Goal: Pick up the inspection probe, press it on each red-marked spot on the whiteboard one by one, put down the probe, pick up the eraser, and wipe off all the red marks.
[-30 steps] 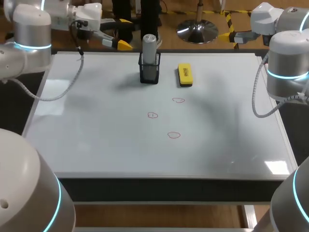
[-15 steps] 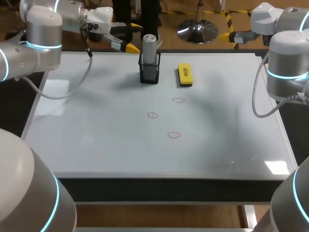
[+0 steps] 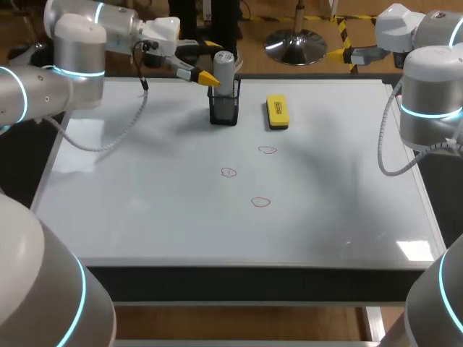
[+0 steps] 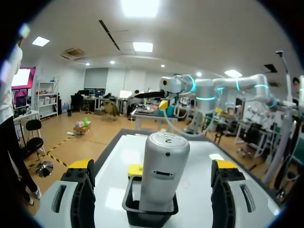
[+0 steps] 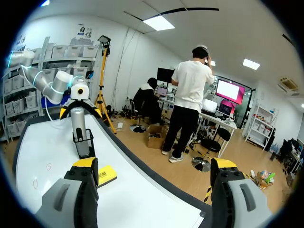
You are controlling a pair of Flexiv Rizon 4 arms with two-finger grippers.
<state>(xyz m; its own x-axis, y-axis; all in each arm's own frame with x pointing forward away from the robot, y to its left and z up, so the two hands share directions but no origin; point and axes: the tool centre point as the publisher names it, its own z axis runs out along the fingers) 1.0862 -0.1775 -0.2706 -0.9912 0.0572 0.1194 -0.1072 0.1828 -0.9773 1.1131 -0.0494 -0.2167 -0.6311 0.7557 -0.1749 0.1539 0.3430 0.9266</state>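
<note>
Left hand: fingers wide apart, clamped on nothing. The inspection probe stands upright just ahead, centred between them, its foot in the black mesh holder near the far edge of the whiteboard, with the yellow eraser beside it. We judge the probe stiff, smooth-skinned, likely slippery and moderately heavy. We would grip the bare grey barrel above the holder rim, squarely from both sides, and lift straight up, since the light holder could tip or ride along.
</note>
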